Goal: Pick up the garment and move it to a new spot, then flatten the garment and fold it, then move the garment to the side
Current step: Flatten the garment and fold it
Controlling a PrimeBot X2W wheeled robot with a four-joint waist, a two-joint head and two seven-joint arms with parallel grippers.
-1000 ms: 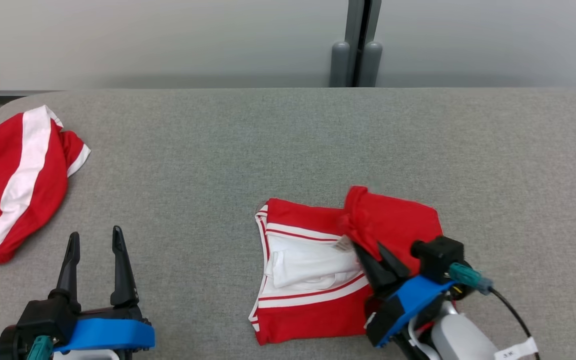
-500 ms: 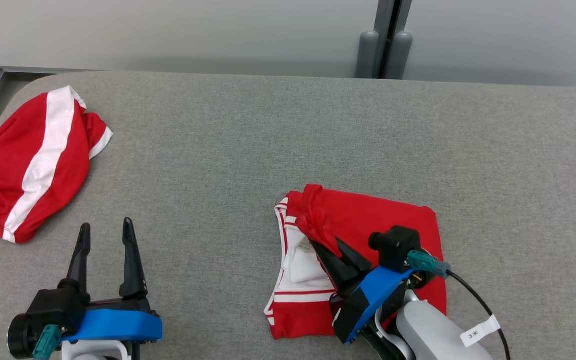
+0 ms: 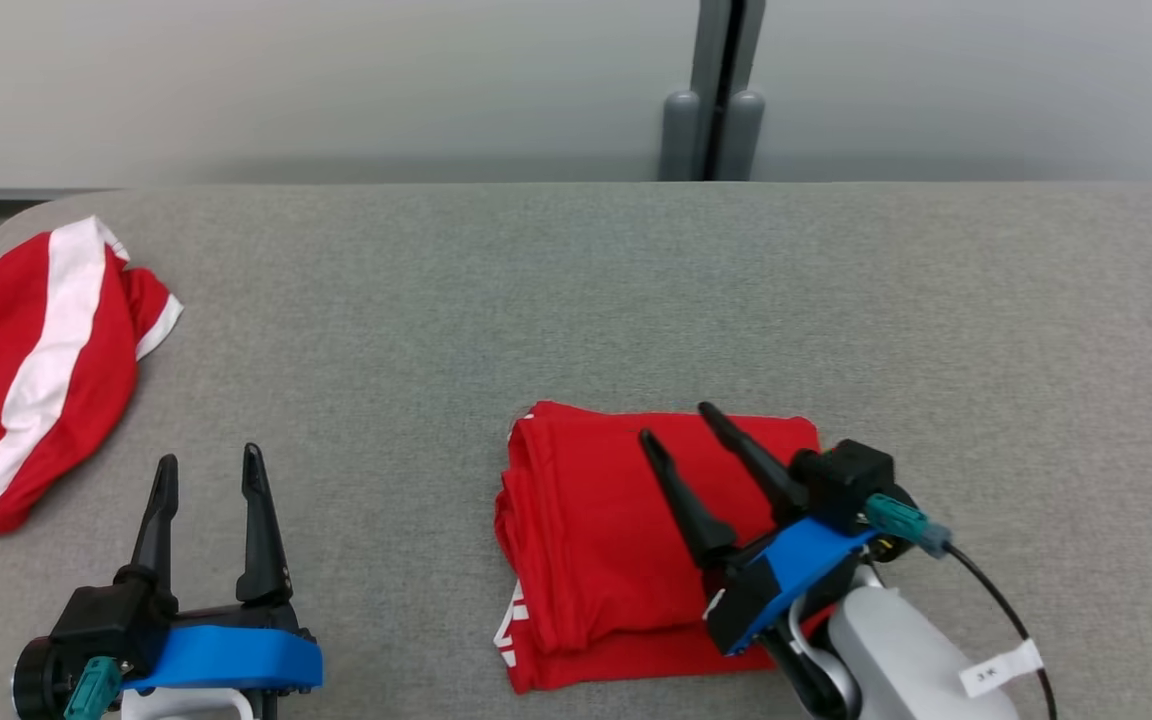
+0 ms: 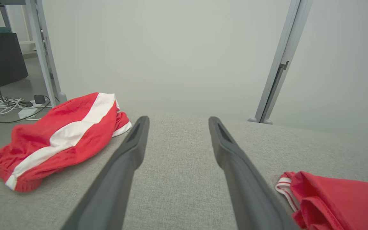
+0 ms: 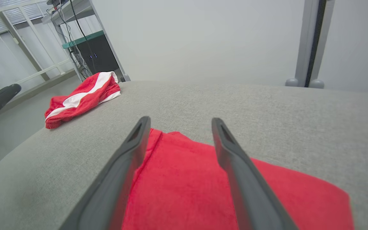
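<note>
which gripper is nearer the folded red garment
Right. The right gripper is over the folded red garment; the left gripper is off to the garment's left, apart from it.

The table (image 3: 576,300) is free across its middle, far edge and right edge. The garment (image 3: 596,540) lies at the front edge with the right gripper (image 3: 676,421) over it. A second garment (image 3: 26,370) covers the left edge; the left gripper (image 3: 211,455) stands near the front-left corner.

I find my right tool (image 5: 180,120) with both fingers spread wide, poised over the folded red garment (image 5: 184,185), which lies flat on the grey counter (image 5: 267,108). A second garment (image 5: 81,95), red with a white stripe, sits bunched at the counter's far left corner, well apart.
</note>
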